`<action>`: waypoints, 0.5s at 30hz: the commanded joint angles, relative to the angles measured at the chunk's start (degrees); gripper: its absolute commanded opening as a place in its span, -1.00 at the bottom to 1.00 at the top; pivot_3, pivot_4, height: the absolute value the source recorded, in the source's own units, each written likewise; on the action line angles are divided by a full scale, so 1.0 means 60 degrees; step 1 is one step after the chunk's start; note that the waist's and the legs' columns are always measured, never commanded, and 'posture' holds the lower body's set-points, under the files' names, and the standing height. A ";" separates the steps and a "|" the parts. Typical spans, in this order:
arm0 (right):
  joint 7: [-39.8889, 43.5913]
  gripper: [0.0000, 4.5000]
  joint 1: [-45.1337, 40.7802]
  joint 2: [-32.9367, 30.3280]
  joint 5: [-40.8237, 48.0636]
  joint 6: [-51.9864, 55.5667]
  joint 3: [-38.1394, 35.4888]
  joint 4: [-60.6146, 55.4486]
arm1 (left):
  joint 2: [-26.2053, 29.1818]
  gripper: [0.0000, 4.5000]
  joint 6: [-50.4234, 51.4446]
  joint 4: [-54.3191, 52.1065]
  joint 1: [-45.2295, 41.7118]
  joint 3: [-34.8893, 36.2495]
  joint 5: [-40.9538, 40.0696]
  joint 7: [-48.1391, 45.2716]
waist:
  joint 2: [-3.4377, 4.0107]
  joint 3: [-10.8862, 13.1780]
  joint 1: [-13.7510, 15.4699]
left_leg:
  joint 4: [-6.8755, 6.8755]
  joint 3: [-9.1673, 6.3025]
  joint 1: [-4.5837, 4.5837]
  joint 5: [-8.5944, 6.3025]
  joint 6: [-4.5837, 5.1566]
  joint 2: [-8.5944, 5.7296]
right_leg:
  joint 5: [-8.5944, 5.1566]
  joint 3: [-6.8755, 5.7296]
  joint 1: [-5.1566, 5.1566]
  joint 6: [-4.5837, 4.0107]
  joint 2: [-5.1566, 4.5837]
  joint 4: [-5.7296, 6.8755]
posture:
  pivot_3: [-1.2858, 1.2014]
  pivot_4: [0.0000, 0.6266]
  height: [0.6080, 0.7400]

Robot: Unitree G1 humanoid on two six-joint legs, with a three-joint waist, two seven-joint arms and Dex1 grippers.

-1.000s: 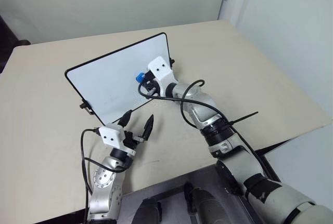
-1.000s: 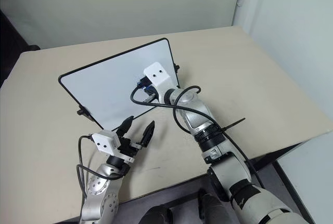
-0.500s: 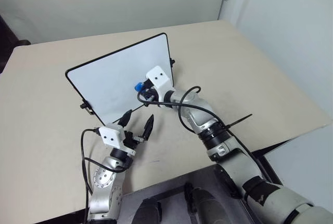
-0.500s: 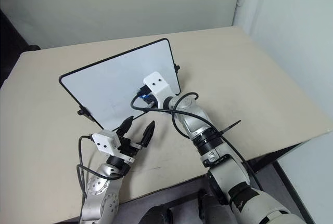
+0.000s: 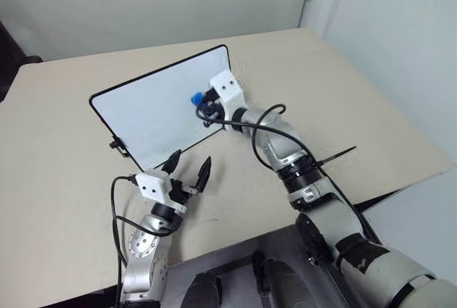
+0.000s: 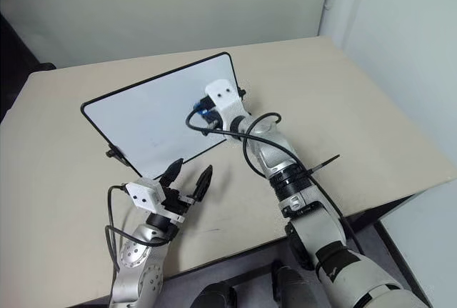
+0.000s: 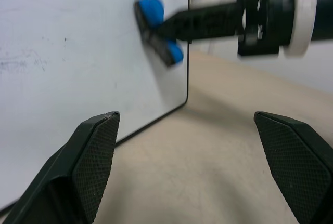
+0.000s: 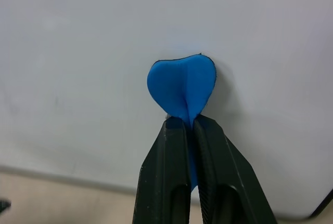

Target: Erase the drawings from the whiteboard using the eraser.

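While the right gripper (image 8: 188, 130) clamps the eraser (image 5: 195, 98) against the whiteboard (image 5: 150, 111) at upper centre of frame, wiping is under way; only faint smudges of the drawings (image 7: 21, 62) remain; left gripper (image 5: 190, 169) idle, jaws spread.

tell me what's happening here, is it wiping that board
Yes. The robot's right hand is shut on a small blue eraser and presses it against the face of the upright whiteboard, near the board's right edge. The board stands on a beige table. The left hand hangs open in front of the board's lower edge, holding nothing. Only faint smudges show on the white surface; no clear blue drawing can be made out.
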 commanded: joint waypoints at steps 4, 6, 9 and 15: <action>-0.0244 -1.00 0.0188 -0.0234 0.0114 0.0020 -0.0281 -0.0975 | -0.0021 1.00 -0.0214 -0.0018 -0.0141 -0.0020 0.0013 -0.0080 | 0.0000 0.0000 0.0009 | 0.0000 0.0000 -0.0002 -0.0003 -0.0003 -0.0001 | 0.0008 0.0001 0.0000 -0.0014 -0.0001 -0.0001 | 0.03 -0.52 1.00; -0.0227 -1.00 0.0490 -0.0351 0.0162 0.0260 -0.0292 -0.1463 | -0.0023 1.00 -0.0216 -0.0009 -0.0141 -0.0032 0.0012 -0.0091 | 0.0000 0.0000 0.0035 | 0.0000 0.0001 -0.0002 -0.0005 -0.0004 0.0000 | 0.0020 0.0002 0.0001 -0.0035 -0.0001 -0.0001 | 0.03 -0.52 1.00; -0.0120 -1.00 0.1129 -0.0712 0.0300 0.0933 -0.0355 -0.2709 | -0.0033 1.00 -0.0224 0.0003 -0.0140 -0.0052 0.0028 -0.0094 | -0.0001 0.0000 0.0093 | 0.0000 0.0005 -0.0002 -0.0006 -0.0003 -0.0002 | 0.0019 0.0000 0.0005 -0.0040 -0.0004 -0.0003 | 0.03 -0.52 1.00; 0.0114 -1.00 0.2528 -0.2005 0.0813 0.3393 -0.0616 -0.5670 | -0.0098 1.00 -0.0220 -0.0056 -0.0043 -0.0193 0.0082 -0.0074 | -0.0001 -0.0001 0.0134 | 0.0005 0.0016 -0.0001 -0.0008 0.0001 -0.0005 | -0.0005 0.0003 0.0012 -0.0025 -0.0007 -0.0005 | 0.03 -0.52 1.00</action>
